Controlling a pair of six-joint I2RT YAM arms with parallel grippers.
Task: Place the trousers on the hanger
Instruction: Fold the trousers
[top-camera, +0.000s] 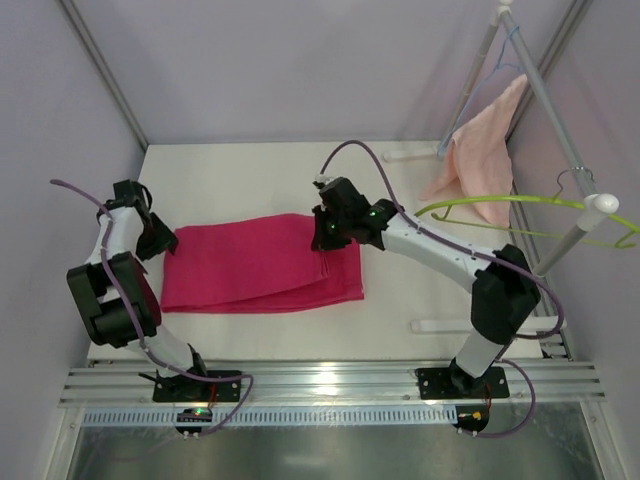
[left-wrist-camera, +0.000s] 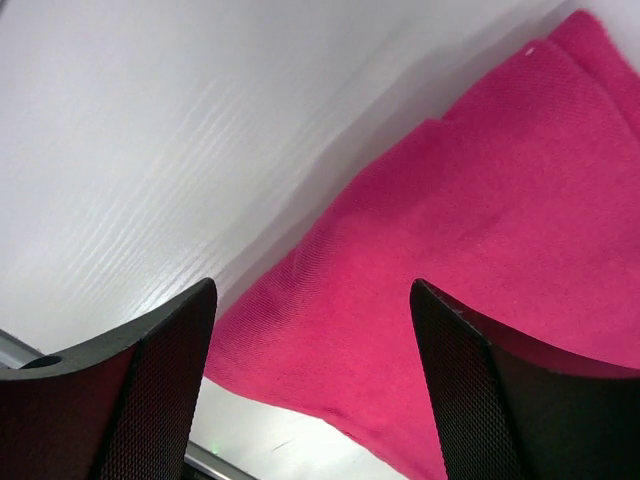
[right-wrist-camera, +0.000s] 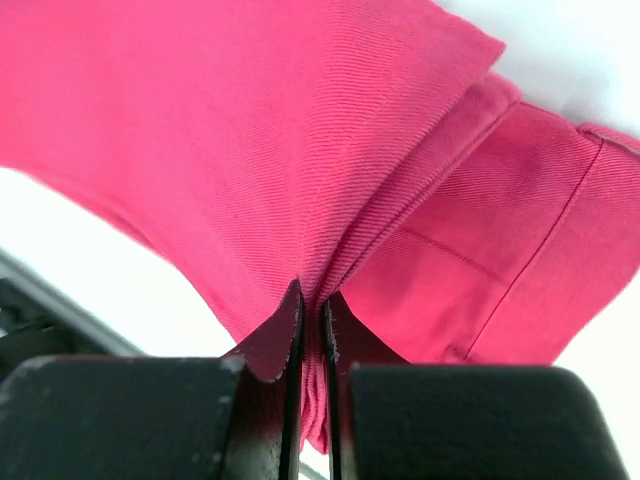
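Note:
The magenta trousers lie folded flat across the middle of the white table. My right gripper is shut on a pinched ridge of the trousers near their right end; cloth fills the gap between its fingers. My left gripper hovers at the trousers' left end, open, with the trousers showing between its fingers and nothing held. The lime-green hanger hangs on the rack at the right, away from both grippers.
A pale salmon towel hangs on a light-blue wire hanger at the back right. A white rack pole slants across the right side. Grey walls close in left and back. The aluminium rail runs along the near edge.

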